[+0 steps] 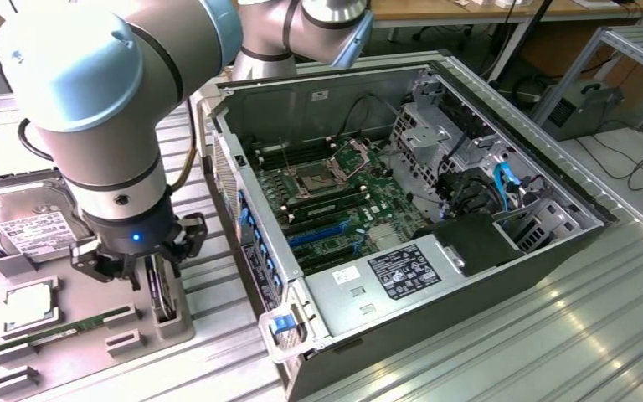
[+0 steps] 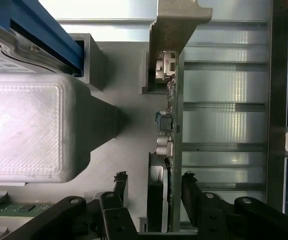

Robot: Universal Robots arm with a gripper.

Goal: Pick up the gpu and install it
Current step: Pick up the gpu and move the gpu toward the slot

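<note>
The gripper (image 1: 143, 266) hangs low over the gray tray (image 1: 87, 289) that lies beside the open computer case (image 1: 434, 335). The graphics card (image 1: 163, 293) stands on its long edge in a slot of this tray. I think it is kept upright so that the two fingers can come down on its two flat faces.

In the wrist view the gripper (image 2: 154, 182) has its jaws apart, one finger on each side of the graphics card (image 2: 173, 115). The dark cooler (image 2: 156, 200) of the card is between the jaws, and on each side I see a small gap, so they do not yet press on it. The gap looks narrower on the bare side of the card than on the cooler side. The metal bracket (image 2: 179, 22) is at the far end of the card, well beyond the fingertips, so the grip falls near the cooler end.

The card is not lifted; it rests in the tray. The hard drive (image 1: 29, 222) and the memory stick (image 1: 64, 329) lie in their own places, outside the jaws.
</note>
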